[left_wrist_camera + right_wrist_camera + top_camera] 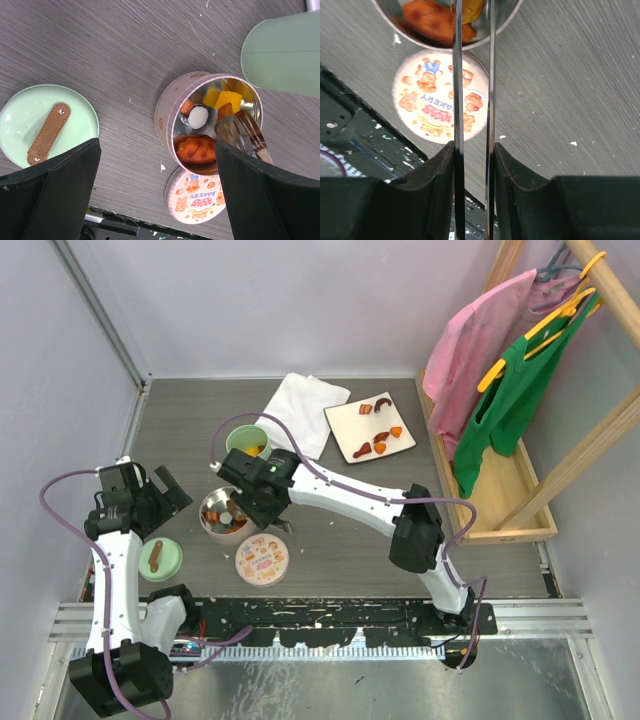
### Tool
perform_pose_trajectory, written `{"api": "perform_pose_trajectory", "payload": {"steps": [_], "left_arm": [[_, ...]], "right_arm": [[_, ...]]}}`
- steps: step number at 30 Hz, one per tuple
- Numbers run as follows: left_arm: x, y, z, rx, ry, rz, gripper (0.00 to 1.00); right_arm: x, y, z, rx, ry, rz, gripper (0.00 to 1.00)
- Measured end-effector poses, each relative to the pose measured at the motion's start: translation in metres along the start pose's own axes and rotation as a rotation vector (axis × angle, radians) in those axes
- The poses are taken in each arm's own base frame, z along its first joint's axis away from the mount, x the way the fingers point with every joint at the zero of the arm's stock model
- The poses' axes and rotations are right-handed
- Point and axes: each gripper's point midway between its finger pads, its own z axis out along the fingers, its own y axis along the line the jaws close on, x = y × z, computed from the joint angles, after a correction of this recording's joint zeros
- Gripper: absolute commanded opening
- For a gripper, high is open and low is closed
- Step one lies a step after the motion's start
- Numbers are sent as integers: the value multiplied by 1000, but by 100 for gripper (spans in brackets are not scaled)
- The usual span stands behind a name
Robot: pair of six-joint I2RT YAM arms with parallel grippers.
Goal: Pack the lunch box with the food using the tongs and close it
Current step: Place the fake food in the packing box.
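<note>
The lunch box, a round pink tin (210, 527) (165, 107), stands open at centre left of the table. Food lies inside it: an orange piece (196, 149), yellow chunks (225, 97) and a white piece (198, 116). My right gripper (256, 504) (474, 160) is shut on the grey metal tongs (457, 100). The tongs' slotted tips (240, 132) reach into the tin over the food (430, 17). More food (380, 430) lies on a white plate (350, 445) at the back. My left gripper (172, 492) (157, 200) hovers open and empty left of the tin.
The tin's printed bakery lid (262, 558) (197, 200) (427, 100) lies flat just in front of it. A mint-green lid (160, 560) (30, 115) with a brown leather strap (48, 132) lies front left. A mint-green cup (246, 440) (285, 52), a white cloth (303, 412) and a clothes rack (520, 390) stand behind.
</note>
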Motion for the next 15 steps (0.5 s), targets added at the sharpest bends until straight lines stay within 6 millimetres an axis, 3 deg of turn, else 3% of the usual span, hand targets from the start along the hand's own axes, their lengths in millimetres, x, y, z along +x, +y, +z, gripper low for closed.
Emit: {"api": "perform_pose_trajectory", "payload": {"steps": [8, 15], "left_arm": [[0, 0, 0, 1, 0, 0, 98], [0, 0, 0, 1, 0, 0, 98]], "right_arm": [[11, -9, 7, 46, 49, -23, 45], [9, -7, 6, 35, 41, -22, 47]]}}
